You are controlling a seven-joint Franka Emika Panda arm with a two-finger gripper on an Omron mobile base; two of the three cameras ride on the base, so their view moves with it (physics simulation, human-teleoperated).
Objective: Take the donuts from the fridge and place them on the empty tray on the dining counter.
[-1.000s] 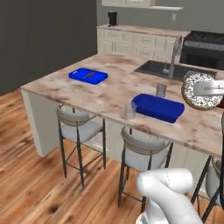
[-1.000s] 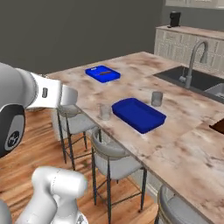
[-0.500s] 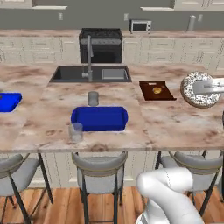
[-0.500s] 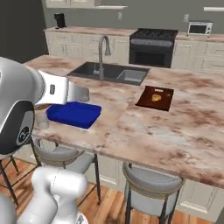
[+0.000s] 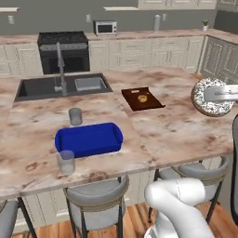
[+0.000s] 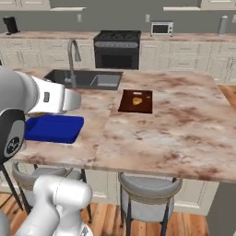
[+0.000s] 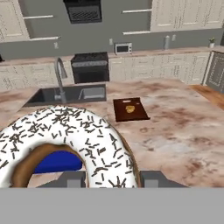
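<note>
Swinging with the base, the cameras now face the beige-brown marble dining counter squarely, its near edge closer than half a second ago. The two-finger gripper is clenched on the white speckled ring donut, carried high off the counter's right end. Carrying it level to above the deep royal-blue rectangular tray by the near edge, clear of the two small glasses, would suit best.

Counts on and above the mottled beige-brown marble island counter

One white-iced speckled ring donut, one deep royal-blue rectangular tray, one dark brown tray, two small clear glasses, one dark sink.
</note>
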